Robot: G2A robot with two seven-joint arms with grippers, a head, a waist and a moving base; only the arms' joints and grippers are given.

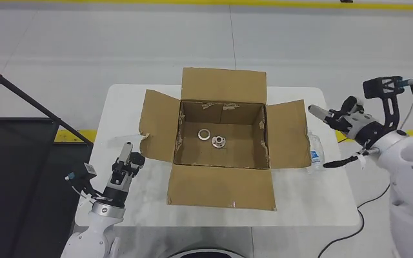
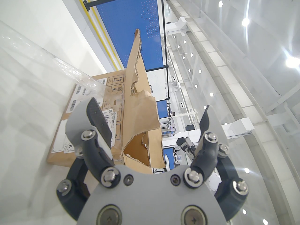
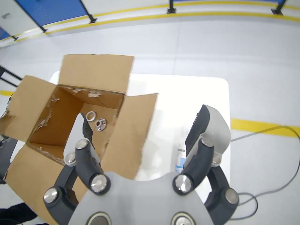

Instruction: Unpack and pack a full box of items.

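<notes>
Top view, both grippers empty with jaws spread wide: the left gripper [image 1: 131, 160] sits low over the near-left part of the white table [image 1: 322, 200], just beside the torn left flap of the cardboard box [image 1: 222, 85]; the right gripper [image 1: 321, 113] hangs raised at the table's right side, apart from the box. Between them the box stands open mid-table, all four flaps folded out; on its floor lie a flat metal ring [image 1: 204, 134] and, just beside it, a small flanged metal fitting [image 1: 219, 140]; a clear plastic bottle [image 1: 314, 155] lies on the table by the right flap's edge. Both metal parts look small, stiff, light and probably slippery; the ring lies flat, so pinching across its rim seems best; the fitting offers its raised hub.
</notes>
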